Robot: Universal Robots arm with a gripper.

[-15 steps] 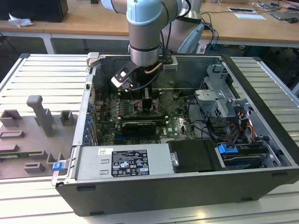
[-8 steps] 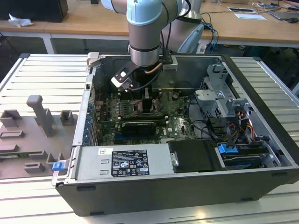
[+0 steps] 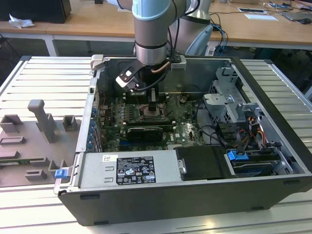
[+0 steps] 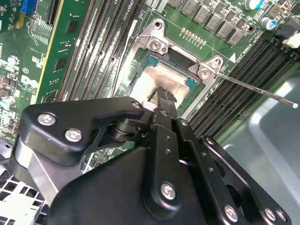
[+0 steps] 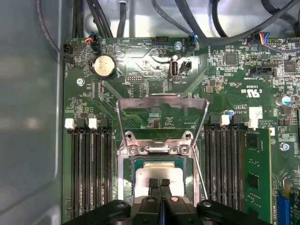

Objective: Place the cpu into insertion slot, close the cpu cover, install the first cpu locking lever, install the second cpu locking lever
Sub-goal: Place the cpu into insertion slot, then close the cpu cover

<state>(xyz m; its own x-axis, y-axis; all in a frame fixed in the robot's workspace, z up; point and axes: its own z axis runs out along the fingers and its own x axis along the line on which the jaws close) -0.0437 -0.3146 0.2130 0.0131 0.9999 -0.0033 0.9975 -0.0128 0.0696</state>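
The gripper [image 4: 164,96] lies nearest to us in both wrist views, its black housing in the foreground and its two fingertips [image 5: 152,183] pressed together, pointing down at the cpu [image 5: 151,169]. We cannot tell whether the tips touch the metal top. The cpu lies flat in the insertion slot [image 5: 125,169], its dull silver face upward. The cpu cover [image 5: 161,99] stands raised on its hinge at the edge of the slot away from the gripper, with green board visible through its window. A thin locking lever [image 4: 255,89] juts free from one corner of the slot, passing over the memory slots [image 4: 234,101]. A coin battery [image 5: 104,66] sits on the motherboard [image 5: 225,89] beyond the cover. In the exterior view we see the arm [image 3: 151,29] reaching down into the open computer case [image 3: 161,207], which rests on a slatted table [image 3: 44,78].
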